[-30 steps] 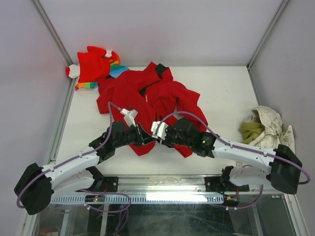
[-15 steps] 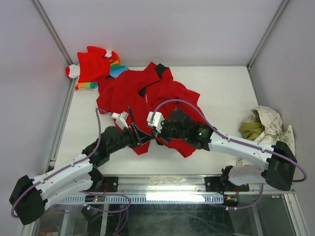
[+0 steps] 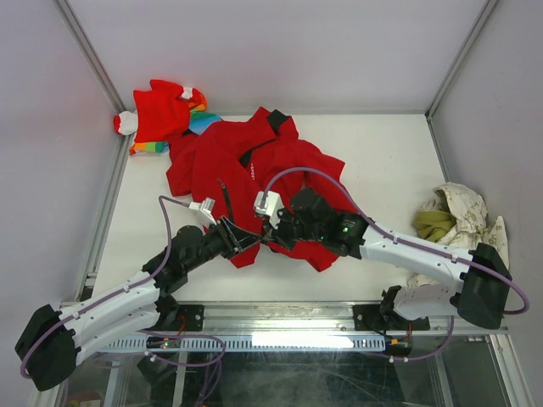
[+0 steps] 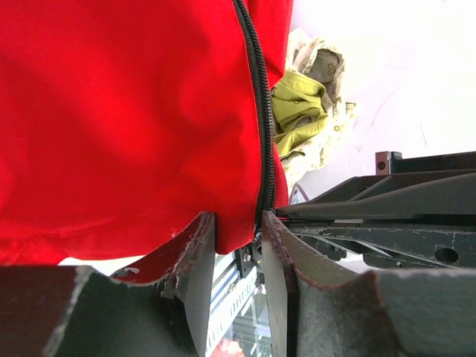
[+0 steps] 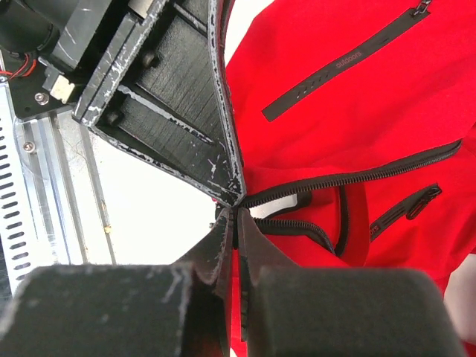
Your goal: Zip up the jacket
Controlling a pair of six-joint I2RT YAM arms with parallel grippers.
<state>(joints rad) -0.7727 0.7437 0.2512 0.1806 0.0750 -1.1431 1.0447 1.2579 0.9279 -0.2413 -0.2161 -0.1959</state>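
The jacket [image 3: 280,165] is spread in a crumpled heap in the middle of the bench [image 3: 390,170], a little toward the upper left of the top view. It is made of thin, smooth red cloth with a black inside. It can be judged light, soft and floppy, so it will sag and fold when it is lifted. The cloth may slip a bit.

The zipper [image 4: 262,111] is a dark line of small hard teeth along the front edge. It is best held at its bottom end, where the two rows meet, with the hem pulled tight so the rows stay straight.

In the left wrist view, the left end effector [image 4: 238,223] is partly open around the bottom hem, with the zipper just beside one finger. In the right wrist view, the right end effector [image 5: 234,216] is pinched together on the low end of the zipper, and the two open rows run off toward the right of the frame. Whether the small slider itself is held cannot be told.

A flat chest pocket strip [image 5: 335,74] with tiny letters is seen on the red cloth.
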